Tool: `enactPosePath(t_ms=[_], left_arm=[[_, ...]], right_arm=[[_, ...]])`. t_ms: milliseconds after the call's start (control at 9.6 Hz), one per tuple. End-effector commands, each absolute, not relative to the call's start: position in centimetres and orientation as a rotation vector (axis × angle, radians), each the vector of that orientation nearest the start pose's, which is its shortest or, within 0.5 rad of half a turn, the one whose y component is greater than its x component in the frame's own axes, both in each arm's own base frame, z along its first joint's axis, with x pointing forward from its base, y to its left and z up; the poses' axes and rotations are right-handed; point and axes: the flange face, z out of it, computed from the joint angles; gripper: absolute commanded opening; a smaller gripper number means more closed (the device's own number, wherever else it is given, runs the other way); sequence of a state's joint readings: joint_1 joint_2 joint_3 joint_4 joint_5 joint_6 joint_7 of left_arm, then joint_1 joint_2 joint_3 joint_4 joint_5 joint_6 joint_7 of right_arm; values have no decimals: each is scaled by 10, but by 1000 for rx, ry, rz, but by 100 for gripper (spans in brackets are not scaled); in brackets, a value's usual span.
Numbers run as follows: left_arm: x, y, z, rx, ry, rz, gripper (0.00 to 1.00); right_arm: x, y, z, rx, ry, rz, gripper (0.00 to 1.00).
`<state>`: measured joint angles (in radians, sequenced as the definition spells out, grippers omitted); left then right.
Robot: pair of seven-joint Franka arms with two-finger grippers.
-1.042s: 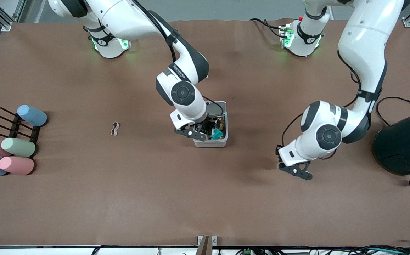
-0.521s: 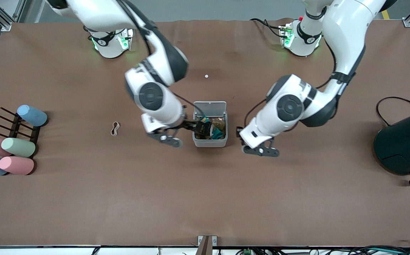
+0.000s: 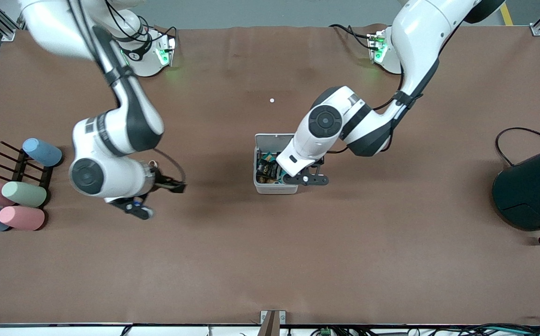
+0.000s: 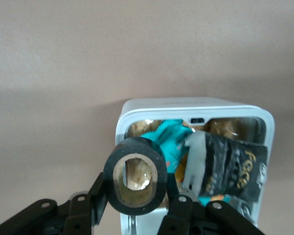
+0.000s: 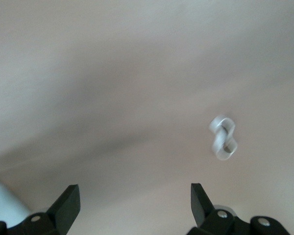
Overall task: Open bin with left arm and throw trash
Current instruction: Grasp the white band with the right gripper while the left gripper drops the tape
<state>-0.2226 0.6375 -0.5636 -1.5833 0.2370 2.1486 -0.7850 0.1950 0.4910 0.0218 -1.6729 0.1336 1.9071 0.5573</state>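
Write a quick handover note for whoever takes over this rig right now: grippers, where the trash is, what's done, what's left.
Left gripper: shut on the tape roll, over the open bin.
Right gripper: open, empty, over the table near the rubber band.
Done: lid is up; the black wrapper is in the bin.
Left: drop the tape roll in, then pick up the rubber band and bin it.

Light was even and bright from overhead, and the brown table [image 3: 270, 261] showed no glare. Soft, wide shadows lay under both arms, darkest beside the bin [image 3: 270, 187] and near the right gripper [image 3: 157, 196]. The right arm [image 3: 111, 154] was smeared by motion blur. The right wrist view was washed pale and blurred, the rubber band [image 5: 223, 138] streaked. The left wrist view was sharper, with the tape roll [image 4: 135, 176] slightly soft.
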Motion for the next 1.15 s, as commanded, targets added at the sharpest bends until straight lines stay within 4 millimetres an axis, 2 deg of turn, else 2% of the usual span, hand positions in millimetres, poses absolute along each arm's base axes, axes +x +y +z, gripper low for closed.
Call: enactPosePath(t_ms=[0, 104, 208, 417, 625, 729, 833, 1042], left_arm=[[543, -441, 301, -3229, 48, 64, 3], [533, -452, 298, -3224, 37, 71, 5], [528, -459, 294, -3223, 21, 81, 5], [527, -460, 295, -3224, 17, 81, 5], [529, -457, 295, -3208, 39, 47, 5], [530, -456, 294, -3200, 48, 37, 7], [529, -457, 293, -3199, 51, 40, 8], [527, -458, 290, -3198, 51, 47, 29]], right_arm=[[577, 82, 235, -3081, 516, 393, 99], [563, 59, 214, -3080, 474, 397, 99], [557, 46, 205, -3075, 472, 406, 99], [545, 50, 192, -3078, 461, 411, 99], [535, 58, 195, -3084, 429, 387, 99], [520, 74, 192, -3096, 382, 307, 99], [507, 74, 191, -3097, 370, 230, 99], [501, 73, 189, -3102, 306, 231, 97]])
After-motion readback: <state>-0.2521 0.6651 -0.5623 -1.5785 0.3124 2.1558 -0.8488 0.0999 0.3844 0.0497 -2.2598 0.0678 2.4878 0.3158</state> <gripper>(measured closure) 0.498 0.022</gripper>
